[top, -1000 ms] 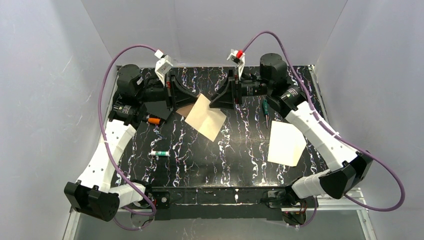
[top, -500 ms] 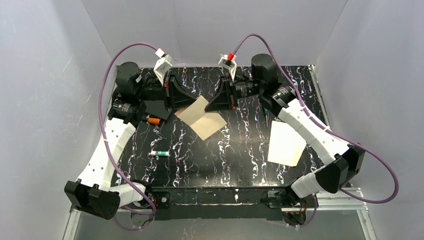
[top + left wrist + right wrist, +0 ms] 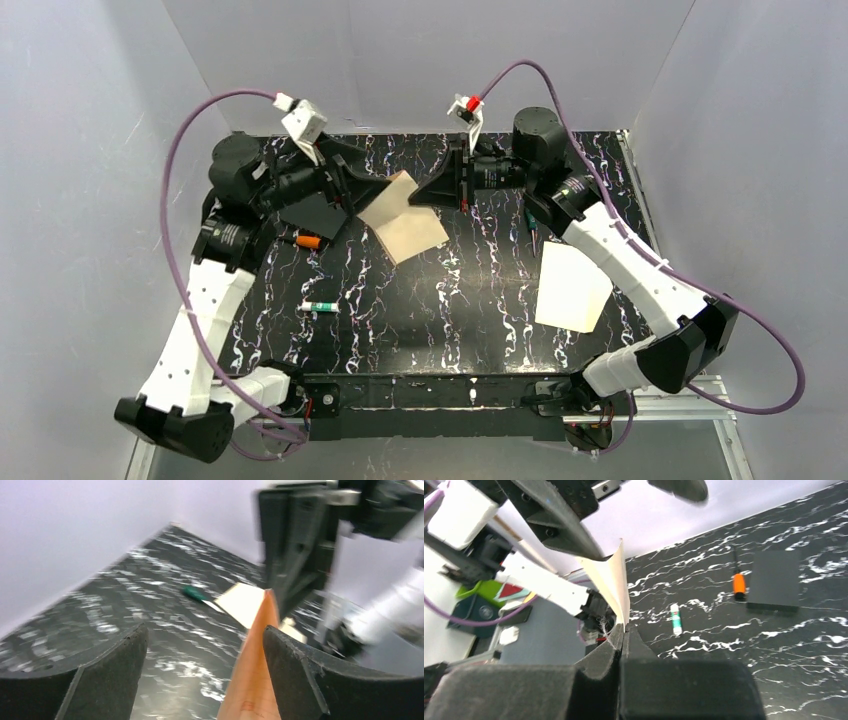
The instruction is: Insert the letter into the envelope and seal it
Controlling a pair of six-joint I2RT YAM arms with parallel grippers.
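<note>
The right gripper (image 3: pixel 624 629) is pressed together on one edge of the envelope (image 3: pixel 611 580). That is the only grip on it. The left gripper (image 3: pixel 205 628) stands spread, with the envelope edge-on between its fingers (image 3: pixel 295 675), close to the right-hand one. Contact there can't be told.

In the top view the envelope (image 3: pixel 405 220) is raised and bent between the two grippers at the far middle of the table (image 3: pixel 430 320). Whether its lower edge rests on the table is unclear. The letter (image 3: pixel 572 285) lies flat, well apart at the right side, so it is not yet in.

Risks:
- A single thin-edge pinch on floppy paper could let the sheet sag, swing or slide out if the right arm moves fast.
- The left finger is very near the paper. A sideways pull-out could snag it and tear it from the pinch or crease it.
- The bend already in the envelope could set as a fold and leave the pocket hard to open.
- The letter sits on the right arm's side, and that arm is occupied. The left would have to reach across, so the arms could collide.
- The green screwdriver (image 3: pixel 532 215) lies near the letter and could be knocked on the way there.
</note>
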